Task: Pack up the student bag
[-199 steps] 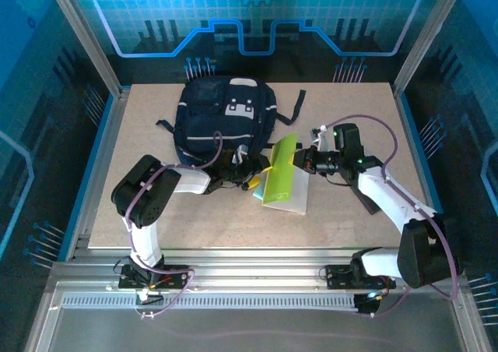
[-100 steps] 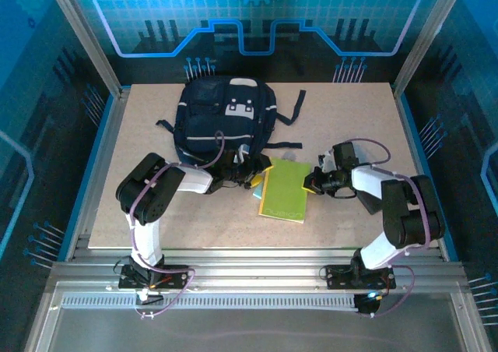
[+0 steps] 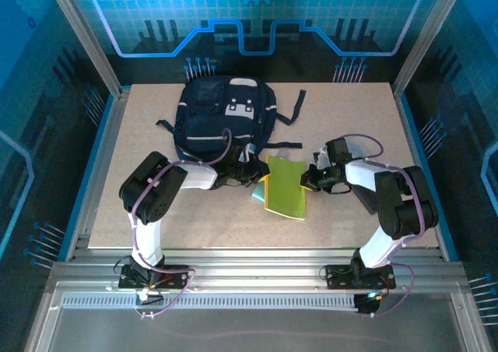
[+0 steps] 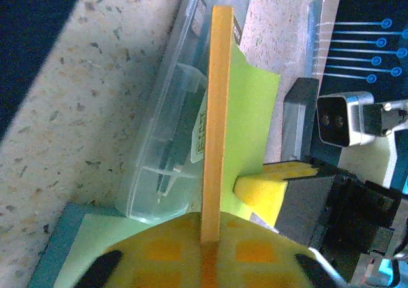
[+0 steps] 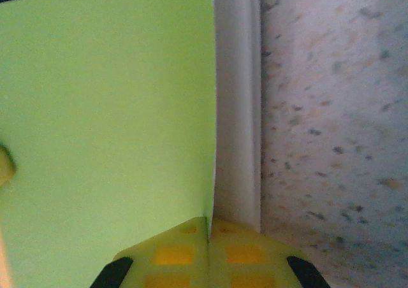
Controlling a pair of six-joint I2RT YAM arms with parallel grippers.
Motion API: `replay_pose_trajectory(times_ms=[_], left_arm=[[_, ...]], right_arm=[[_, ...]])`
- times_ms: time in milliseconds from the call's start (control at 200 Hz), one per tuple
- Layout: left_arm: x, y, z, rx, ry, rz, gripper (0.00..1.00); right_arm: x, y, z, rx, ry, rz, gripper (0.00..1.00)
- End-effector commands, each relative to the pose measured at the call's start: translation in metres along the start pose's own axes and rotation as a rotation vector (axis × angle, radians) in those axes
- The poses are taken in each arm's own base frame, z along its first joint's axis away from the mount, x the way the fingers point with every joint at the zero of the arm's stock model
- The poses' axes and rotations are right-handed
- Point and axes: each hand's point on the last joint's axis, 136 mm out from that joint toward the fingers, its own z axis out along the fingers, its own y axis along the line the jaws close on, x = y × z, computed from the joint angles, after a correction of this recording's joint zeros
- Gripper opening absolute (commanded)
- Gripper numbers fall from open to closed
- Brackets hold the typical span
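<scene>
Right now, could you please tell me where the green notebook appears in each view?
Top external: green notebook mid-table, between both arms.
Left wrist: centre, just right of the orange edge in the jaws.
Right wrist: left half, its edge in the jaws.
Shared landmark: speckled tabletop.

The student bag (image 3: 222, 118) blocks the far left-centre of the table (image 3: 358, 118), and its black straps (image 3: 296, 107) trail rightward toward the middle. The green book (image 3: 286, 188) sits between my 2 grippers, left gripper (image 3: 259, 169) and right gripper (image 3: 306, 182). Both are pinched on it, so nothing passes there. A clear plastic case (image 4: 169, 116) lies just beside the book, by my left gripper. Bare board lies open at the far right, along the near edge and down the left side.
</scene>
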Motion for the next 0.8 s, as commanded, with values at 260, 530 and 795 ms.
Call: replay_pose_trajectory(times_ms=[260, 530, 795], left_arm=[[-0.024, -0.092, -0.051, 0.098, -0.112, 0.098, 0.00], [-0.101, -0.120, -0.105, 0.111, -0.458, 0.073, 0.00], [-0.133, -0.119, -0.125, 0.202, -0.649, -0.060, 0.00]], right_arm=[[-0.022, 0.045, -0.079, 0.057, -0.174, -0.052, 0.98], [-0.018, 0.106, -0.098, -0.147, -0.278, 0.061, 1.00], [-0.017, 0.176, -0.072, -0.414, -0.329, 0.160, 1.00]])
